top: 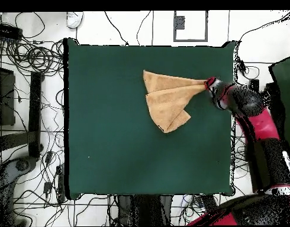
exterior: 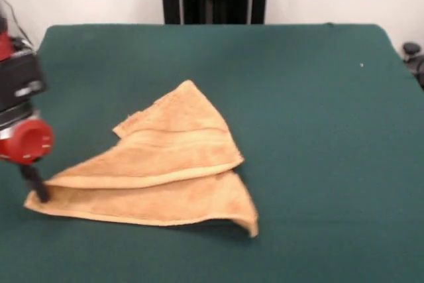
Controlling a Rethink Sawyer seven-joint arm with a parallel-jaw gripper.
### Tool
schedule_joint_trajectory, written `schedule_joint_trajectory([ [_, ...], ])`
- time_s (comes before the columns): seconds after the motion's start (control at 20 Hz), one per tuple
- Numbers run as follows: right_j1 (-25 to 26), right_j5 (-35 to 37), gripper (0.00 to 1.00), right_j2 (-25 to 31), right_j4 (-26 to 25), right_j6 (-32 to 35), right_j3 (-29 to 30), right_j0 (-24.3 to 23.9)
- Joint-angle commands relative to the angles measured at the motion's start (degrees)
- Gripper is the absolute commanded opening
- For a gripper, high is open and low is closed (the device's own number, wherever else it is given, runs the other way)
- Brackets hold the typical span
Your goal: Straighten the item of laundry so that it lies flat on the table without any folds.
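While my fingers (exterior: 36, 187) touch one corner of the towel (exterior: 169, 170), I cannot tell if they pinch it or just rest there. From that corner the tan towel spreads away over the green surface (exterior: 318, 137). It lies folded in layers, like a pointy triangle, not flat.

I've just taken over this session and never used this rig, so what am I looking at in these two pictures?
One red and black robot arm works at a green table. The front view looks across the table toward the robot's pedestal; the overhead view looks straight down, turned half round.

A tan towel lies folded over itself in a rough triangle, not flat. The end effector is down at the towel's pointed corner, near the table's edge. Whether it actually grips the cloth cannot be told from these pictures.
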Motion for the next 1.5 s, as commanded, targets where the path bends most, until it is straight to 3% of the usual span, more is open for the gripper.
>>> schedule_joint_trajectory([
  [0.05, 14.42, 28.97, 0.00, 10.58, -7.06, -29.19, -32.62, 2.07],
  [0.2, 19.01, 35.48, 0.00, 15.14, -11.49, -33.19, -42.42, 2.09],
  [0.35, 21.88, 38.61, 0.00, 21.44, -16.68, -37.43, -46.39, 0.54],
  [0.6, 24.02, 43.87, 0.00, 32.95, -28.59, -42.86, -49.50, -2.52],
  [0.85, 25.14, 50.62, 0.00, 48.77, -45.45, -48.13, -52.14, -5.91],
  [1.15, 27.03, 52.79, 0.00, 66.28, -64.02, -52.69, -54.61, -8.55],
  [1.5, 28.89, 48.74, 0.00, 74.86, -73.79, -53.61, -55.16, -9.29],
])
